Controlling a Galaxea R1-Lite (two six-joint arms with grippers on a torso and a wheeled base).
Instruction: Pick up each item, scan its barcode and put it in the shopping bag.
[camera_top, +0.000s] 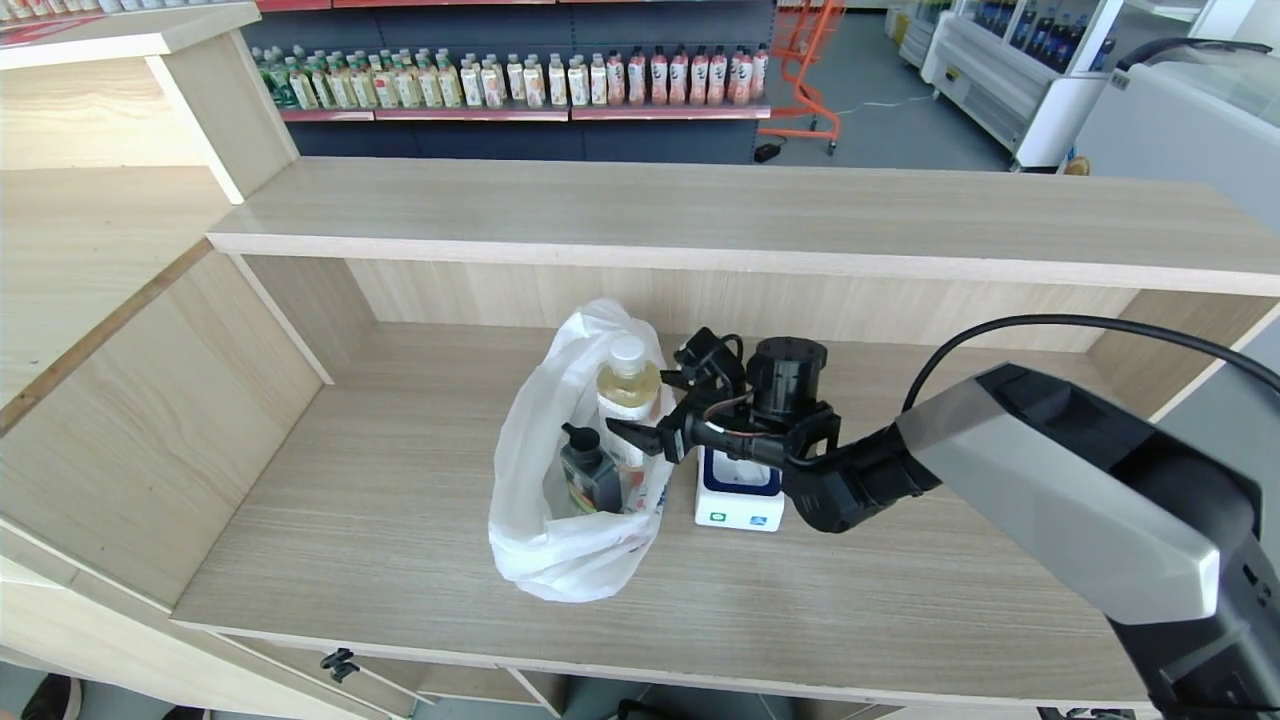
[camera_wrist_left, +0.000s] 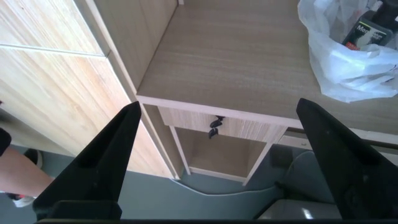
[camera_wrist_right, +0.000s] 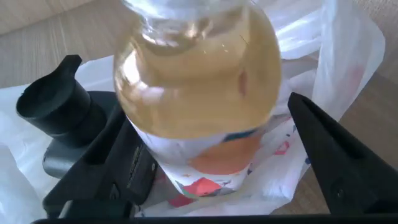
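A white shopping bag (camera_top: 560, 520) stands on the wooden counter (camera_top: 400, 520). Inside it are an upright bottle of yellow liquid with a white cap (camera_top: 628, 385) and a dark pump bottle (camera_top: 590, 470). My right gripper (camera_top: 655, 400) is at the bag's mouth, open, with its fingers on either side of the yellow bottle (camera_wrist_right: 199, 93). The dark pump bottle (camera_wrist_right: 59, 106) sits just beside it. My left gripper (camera_wrist_left: 219, 109) hangs open and empty off the counter's front edge, with the bag (camera_wrist_left: 351, 68) farther along the counter.
A white and blue scanner box (camera_top: 740, 500) stands right of the bag, under my right wrist. A raised shelf (camera_top: 700, 215) overhangs the back of the counter and a side panel (camera_top: 150, 430) closes its left. A drawer with a key (camera_wrist_left: 214, 124) sits below the front edge.
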